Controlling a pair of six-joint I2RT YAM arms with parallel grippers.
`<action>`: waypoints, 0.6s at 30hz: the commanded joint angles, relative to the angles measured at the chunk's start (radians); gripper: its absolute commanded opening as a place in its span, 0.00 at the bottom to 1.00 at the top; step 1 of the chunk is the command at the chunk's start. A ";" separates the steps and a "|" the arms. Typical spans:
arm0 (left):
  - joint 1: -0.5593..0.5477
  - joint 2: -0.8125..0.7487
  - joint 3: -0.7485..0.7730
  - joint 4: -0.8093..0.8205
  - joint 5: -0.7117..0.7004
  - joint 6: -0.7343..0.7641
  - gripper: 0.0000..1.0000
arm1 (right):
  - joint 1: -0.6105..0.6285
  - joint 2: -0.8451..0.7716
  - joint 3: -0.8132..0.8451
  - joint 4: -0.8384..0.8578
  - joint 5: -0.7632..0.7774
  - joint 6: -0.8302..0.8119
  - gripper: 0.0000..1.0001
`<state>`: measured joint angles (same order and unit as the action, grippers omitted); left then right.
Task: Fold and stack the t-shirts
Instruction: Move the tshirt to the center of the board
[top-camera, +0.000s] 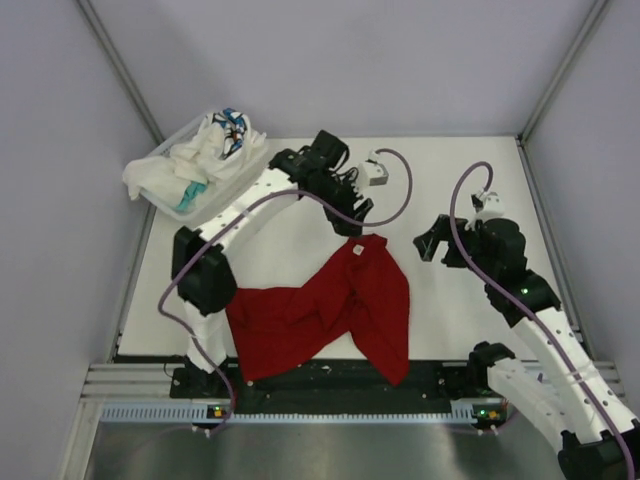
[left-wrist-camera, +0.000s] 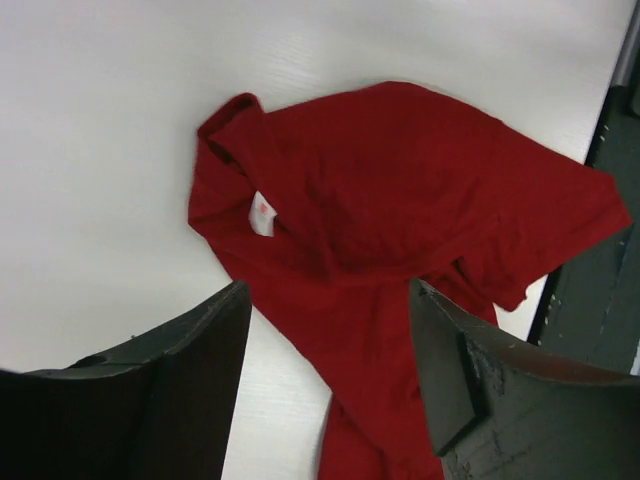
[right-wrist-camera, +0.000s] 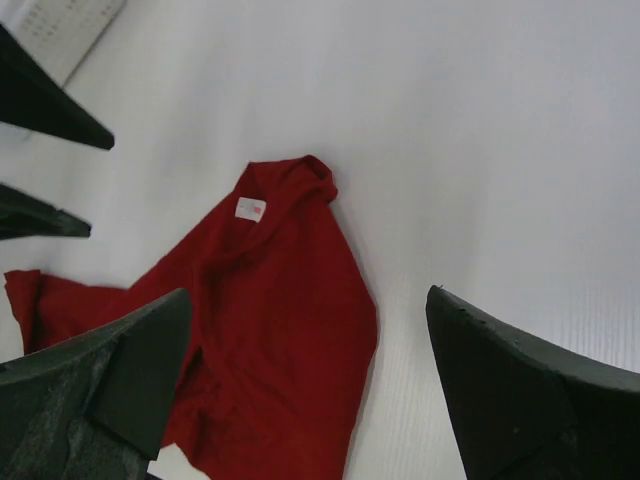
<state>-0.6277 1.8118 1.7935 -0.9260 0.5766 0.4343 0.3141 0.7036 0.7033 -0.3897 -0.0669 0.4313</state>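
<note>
My top camera looks steeply down from behind the near edge over the whole counter (top-camera: 440, 300), each wrist camera looks down past the left pincer (left-wrist-camera: 328, 290) or right pincer (right-wrist-camera: 308, 295) from nearer, and all share the red t-shirt (top-camera: 330, 300).

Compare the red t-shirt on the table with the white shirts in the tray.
Colour: the red t-shirt is plain deep red; the white shirts are white with teal and blue-patterned parts.
Place: the red t-shirt lies on the table, reaching its near edge; the white shirts sit in the tray at the far left corner.
Pose: the red t-shirt is loosely spread out; the white shirts are bunched in a heap.
Both are unfolded.
</note>
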 joint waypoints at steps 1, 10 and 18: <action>0.038 0.135 0.324 -0.198 0.009 -0.026 0.70 | 0.009 0.048 0.078 -0.145 0.046 -0.012 0.99; 0.190 -0.299 -0.228 -0.131 -0.084 0.162 0.80 | 0.248 0.151 0.009 -0.325 0.133 0.136 0.78; 0.204 -0.646 -0.805 -0.175 -0.241 0.326 0.83 | 0.635 0.381 -0.036 -0.408 0.240 0.389 0.77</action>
<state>-0.4206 1.2167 1.1988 -1.0698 0.4206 0.6575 0.8196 0.9993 0.6861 -0.7391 0.0933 0.6582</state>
